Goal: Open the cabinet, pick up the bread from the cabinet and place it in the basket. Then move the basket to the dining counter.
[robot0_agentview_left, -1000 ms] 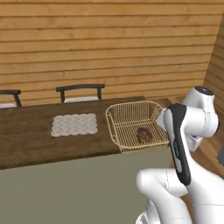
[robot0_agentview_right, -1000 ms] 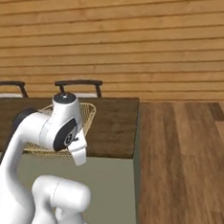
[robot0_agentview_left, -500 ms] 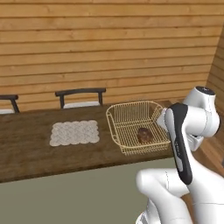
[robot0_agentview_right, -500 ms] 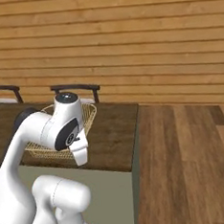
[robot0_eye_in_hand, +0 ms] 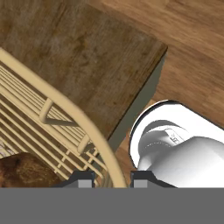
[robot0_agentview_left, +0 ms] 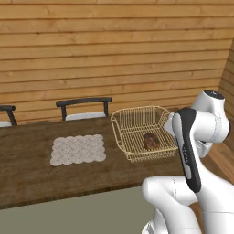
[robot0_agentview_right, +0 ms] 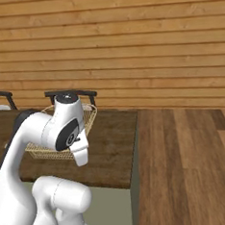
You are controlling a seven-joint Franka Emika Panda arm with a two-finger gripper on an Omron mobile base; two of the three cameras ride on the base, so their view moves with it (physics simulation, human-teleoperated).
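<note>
the claw (robot0_eye_in_hand: 109, 180) grips the rim of the basket (robot0_agentview_left: 137, 132), one fingertip either side of the wire, so it can carry it. the basket hangs over the table (robot0_agentview_left: 27, 169) end, the bread (robot0_agentview_left: 150, 140) inside it.

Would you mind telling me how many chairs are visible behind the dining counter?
2. One chair stands behind the dining counter, left of the basket; another chair is cut off at the left edge. More may sit beyond the frame.

Pale gold basket (robot0_agentview_left: 138, 132) — dark-brown bread (robot0_agentview_left: 151, 140) inside — held above the dark-brown dining counter (robot0_agentview_left: 32, 176).
</note>
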